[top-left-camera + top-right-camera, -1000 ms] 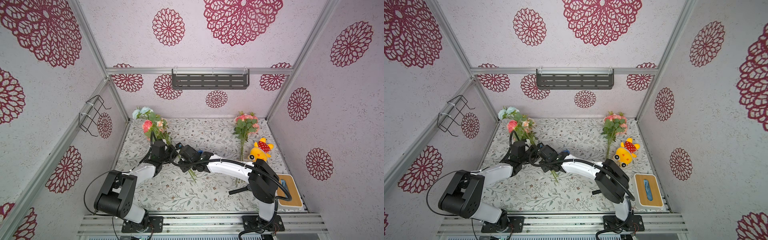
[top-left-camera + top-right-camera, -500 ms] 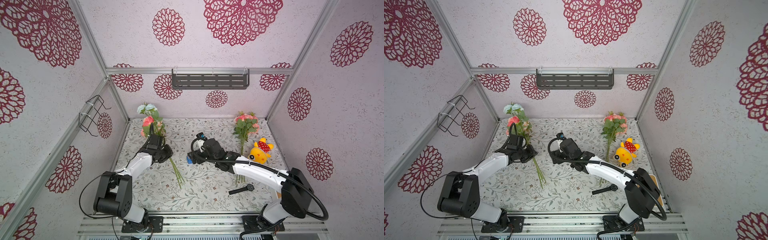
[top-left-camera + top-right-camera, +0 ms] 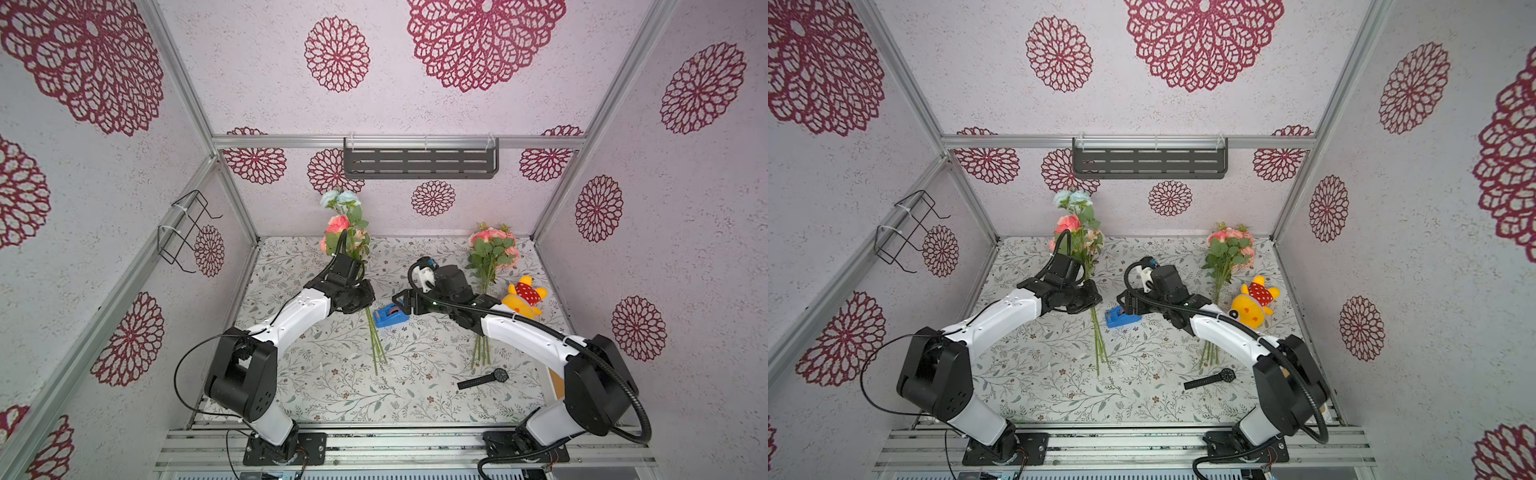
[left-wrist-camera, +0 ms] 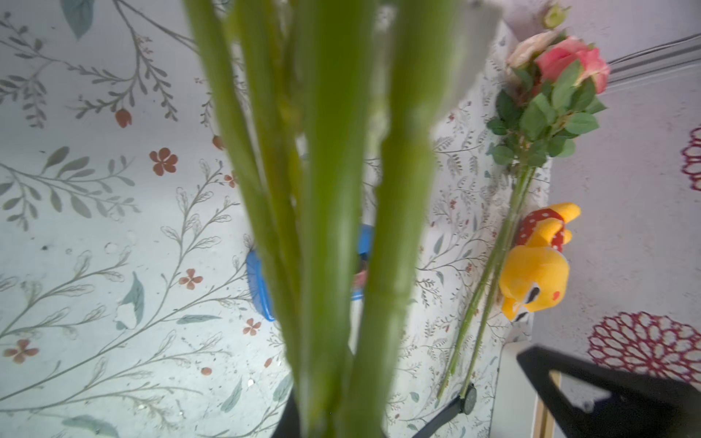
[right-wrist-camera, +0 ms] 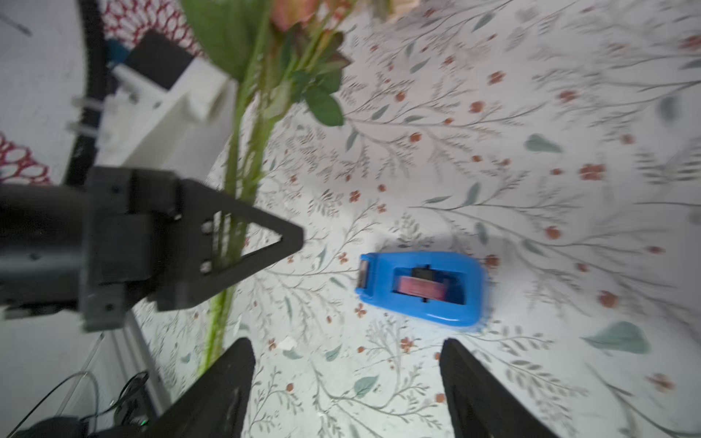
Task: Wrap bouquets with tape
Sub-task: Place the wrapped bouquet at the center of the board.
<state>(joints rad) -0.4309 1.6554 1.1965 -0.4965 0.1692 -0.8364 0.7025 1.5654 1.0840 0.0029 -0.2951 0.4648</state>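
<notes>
Here, the blue-bloom bouquet (image 3: 348,232) is held just left of centre. Its long axis runs far to near, with pale blue and pink blooms at the far end and stem ends pointing near. The left hand (image 3: 362,300) is clenched on its stems midway. Just right of those stems the blue tape dispenser (image 3: 390,316) sits on the counter (image 3: 328,395), long axis left to right, cutter end toward the stems. The right hand (image 5: 345,343) hovers just right of it, released, fingers spread wide, grasping nothing. The second bouquet (image 3: 492,251) lies at far right, blooms far, stems near. Half a second ago the dispenser was at the right hand's tips, and the held bouquet slanted further left.
</notes>
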